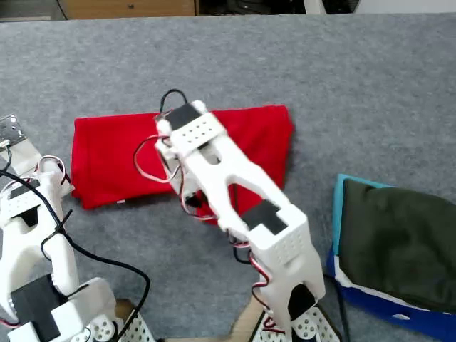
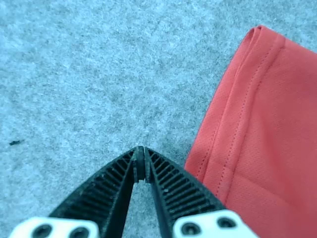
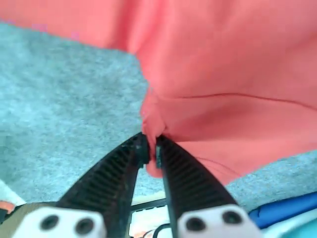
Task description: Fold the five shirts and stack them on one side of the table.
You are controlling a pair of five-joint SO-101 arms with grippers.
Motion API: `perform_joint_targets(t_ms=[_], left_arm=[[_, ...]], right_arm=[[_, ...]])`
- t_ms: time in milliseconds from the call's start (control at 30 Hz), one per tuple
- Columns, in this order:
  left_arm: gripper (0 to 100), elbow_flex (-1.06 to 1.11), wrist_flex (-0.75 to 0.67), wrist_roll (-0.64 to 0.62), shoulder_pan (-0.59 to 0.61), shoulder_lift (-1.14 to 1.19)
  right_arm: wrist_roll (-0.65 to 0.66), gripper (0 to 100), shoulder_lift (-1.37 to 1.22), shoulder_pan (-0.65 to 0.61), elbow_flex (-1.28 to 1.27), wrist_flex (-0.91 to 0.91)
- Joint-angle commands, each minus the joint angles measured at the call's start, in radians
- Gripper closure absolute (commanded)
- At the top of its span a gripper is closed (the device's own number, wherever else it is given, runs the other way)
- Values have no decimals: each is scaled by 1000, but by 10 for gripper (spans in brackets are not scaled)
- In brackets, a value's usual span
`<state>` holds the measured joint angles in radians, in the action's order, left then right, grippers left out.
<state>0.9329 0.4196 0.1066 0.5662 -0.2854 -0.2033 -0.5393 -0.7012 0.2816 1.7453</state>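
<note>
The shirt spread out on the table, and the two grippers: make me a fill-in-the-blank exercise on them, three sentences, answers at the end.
1. The right gripper is shut on the edge of the ___ shirt.
2. The left gripper is shut on ___, over the grey table beside that shirt.
3. In the high view, the stack of folded shirts lies to the ___ of the spread shirt.

Missing words: red; nothing; right.
</note>
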Motion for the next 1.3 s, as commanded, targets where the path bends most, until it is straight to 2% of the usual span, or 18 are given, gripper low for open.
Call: perform_joint_targets(t_ms=[0, 133, 267, 333, 433, 567, 633, 733, 967, 1100, 1267], left_arm=[[980, -8, -18, -2, -6, -8], [980, -8, -18, -2, -6, -8], [977, -8, 2, -3, -5, -18], [980, -51, 84, -5, 0, -18], [980, -176, 298, -8, -2, -18], [980, -350, 539, -3, -26, -61], [980, -367, 611, 23, -87, -93], [980, -321, 671, 52, -206, -117], [980, -77, 549, 55, -302, -127], [980, 37, 404, 54, -292, -128], [981, 72, 341, 48, -252, -127]], right_arm=[[11, 984, 2, -12, -45, -40], [20, 963, 2, 33, -140, -101], [54, 780, 19, 77, -147, -77], [80, 730, 50, 81, -111, -41], [87, 779, 127, 82, -19, 2], [124, 910, 206, 85, 71, 37], [129, 962, 225, 87, 84, 37], [129, 975, 231, 87, 82, 37], [167, 976, 229, 173, 124, 37], [195, 977, 223, 245, 166, 2], [242, 978, 176, 343, 177, -109]])
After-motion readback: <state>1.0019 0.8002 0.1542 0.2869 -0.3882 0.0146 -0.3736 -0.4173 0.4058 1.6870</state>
